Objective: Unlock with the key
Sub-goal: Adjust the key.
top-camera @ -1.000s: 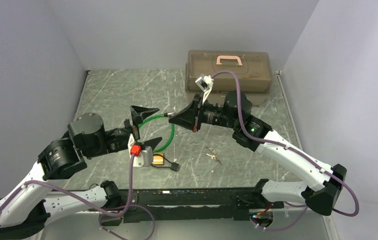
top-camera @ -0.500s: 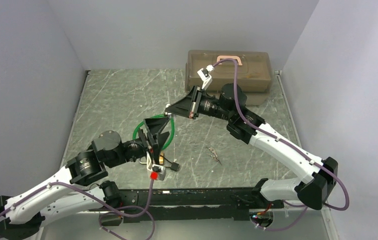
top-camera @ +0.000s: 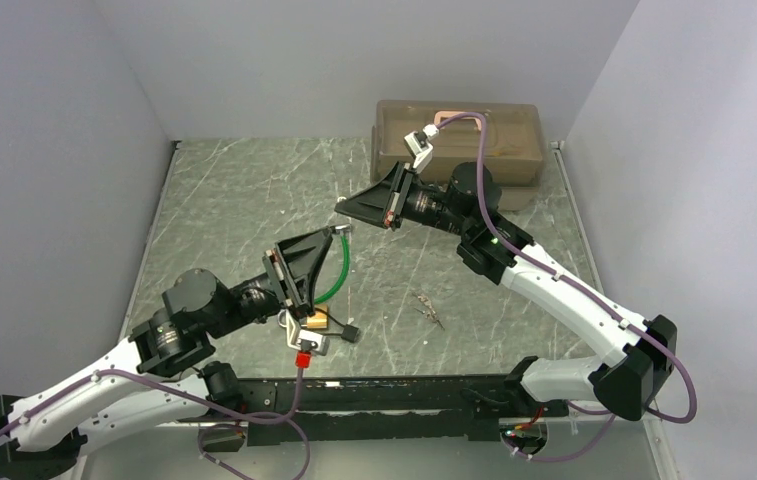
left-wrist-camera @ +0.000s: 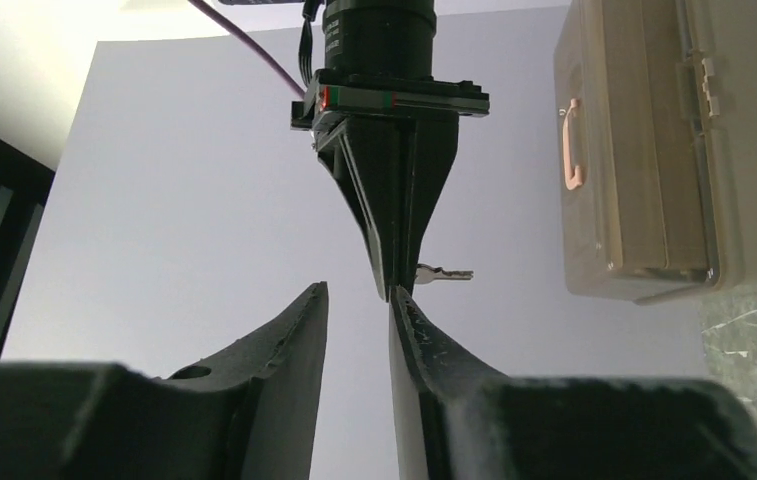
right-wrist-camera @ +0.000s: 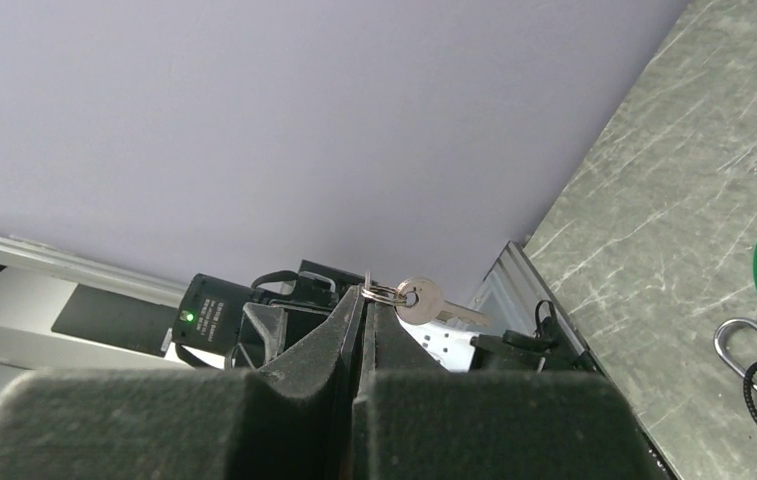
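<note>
- Clearly the key [right-wrist-camera: 434, 300] is off the table [top-camera: 234, 200], pinched by its ring in the closed right tool [right-wrist-camera: 361, 300], with the blade sticking out sideways.
- The left tool [left-wrist-camera: 354, 295] stands narrow and empty just below that tip, probably for a handover.
- The padlock [top-camera: 318, 319] lies on the table under the left arm, so inserting and turning the key are not yet done.

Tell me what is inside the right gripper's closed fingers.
A small ring is pinched at the right gripper tips, and the key on it sticks out sideways. Whether anything else sits deeper between the closed jaws is hidden.
</note>
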Robot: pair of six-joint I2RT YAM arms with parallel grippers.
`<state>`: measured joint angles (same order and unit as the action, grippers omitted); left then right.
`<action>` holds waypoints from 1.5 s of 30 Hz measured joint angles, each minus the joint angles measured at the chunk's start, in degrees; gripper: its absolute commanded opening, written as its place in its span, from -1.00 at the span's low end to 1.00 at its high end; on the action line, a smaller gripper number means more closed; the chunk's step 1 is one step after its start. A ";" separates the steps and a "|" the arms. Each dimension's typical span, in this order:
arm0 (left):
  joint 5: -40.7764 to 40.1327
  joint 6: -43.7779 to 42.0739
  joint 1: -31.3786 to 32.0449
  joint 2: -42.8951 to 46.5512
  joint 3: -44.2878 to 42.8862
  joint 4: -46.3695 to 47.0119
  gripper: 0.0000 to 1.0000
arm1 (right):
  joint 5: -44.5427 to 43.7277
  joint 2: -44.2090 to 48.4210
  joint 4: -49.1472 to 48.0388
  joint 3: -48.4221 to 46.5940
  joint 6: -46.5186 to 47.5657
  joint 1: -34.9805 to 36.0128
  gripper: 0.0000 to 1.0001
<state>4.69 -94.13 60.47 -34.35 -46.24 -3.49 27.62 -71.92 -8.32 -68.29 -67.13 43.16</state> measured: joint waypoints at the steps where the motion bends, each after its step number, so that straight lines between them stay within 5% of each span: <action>1: -0.04 -0.61 0.00 -0.33 0.00 0.13 -0.38 | 0.09 0.00 0.00 0.00 -0.17 -0.02 -1.00; 22: -3.54 -2.67 0.00 -5.62 -1.40 1.77 -0.44 | 2.54 0.00 -0.79 0.00 -0.63 0.00 -1.00; 39: -6.78 -2.51 0.13 -6.64 -2.64 1.64 -0.99 | 3.02 0.02 -2.23 0.17 -0.72 0.00 -1.00; 45: -7.63 -2.38 0.28 -7.17 -3.54 0.79 -1.00 | 3.02 0.02 -2.54 0.20 -0.98 -0.07 -1.00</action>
<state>-2.94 -96.51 60.75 -41.52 -49.78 -2.70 30.63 -71.90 -10.85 -68.10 -68.12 43.09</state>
